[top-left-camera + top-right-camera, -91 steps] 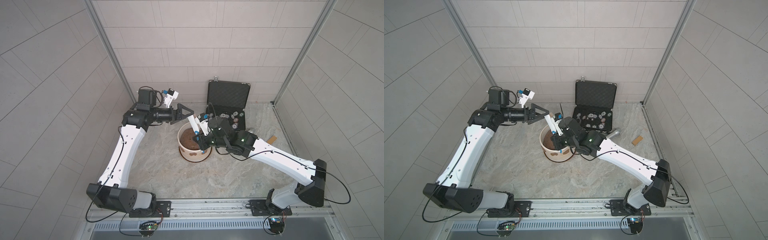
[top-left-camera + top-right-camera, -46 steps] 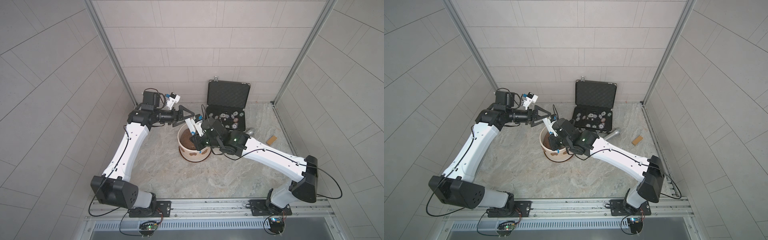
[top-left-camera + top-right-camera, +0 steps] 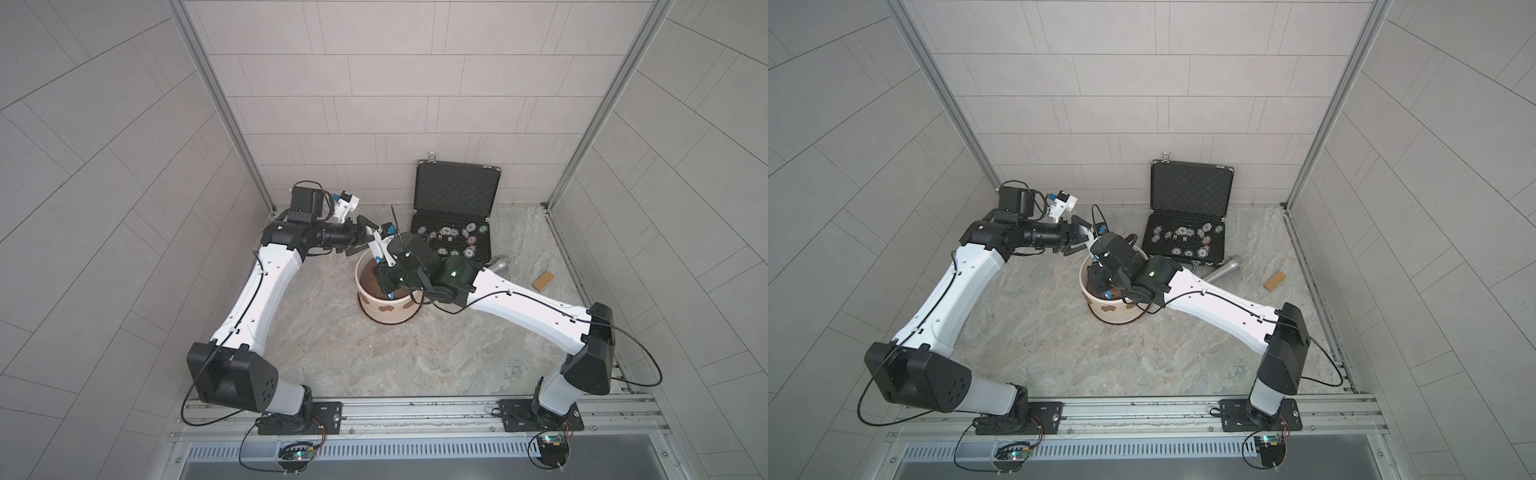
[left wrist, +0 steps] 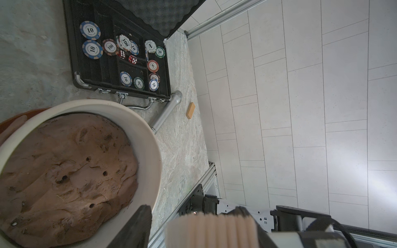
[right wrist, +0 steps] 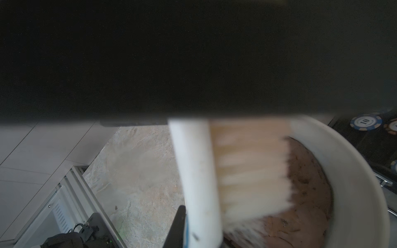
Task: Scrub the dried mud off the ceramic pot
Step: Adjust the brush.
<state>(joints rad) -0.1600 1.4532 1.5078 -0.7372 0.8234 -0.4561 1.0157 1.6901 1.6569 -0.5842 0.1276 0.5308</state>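
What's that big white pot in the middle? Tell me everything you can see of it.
The ceramic pot is a wide, round, cream-white planter with a thick smooth rim, standing upright on a reddish-brown saucer on the stone-patterned floor, near the open black case. A mound of brown soil fills much of it. Two flat brown patches of dried mud cling to its outer wall. A brush hangs over its mouth.

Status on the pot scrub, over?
Right fingers shut on the brush; left fingers open, straddling its bristles. Dried mud on front of pot, brush not touching it. Poker case behind, not blocking.
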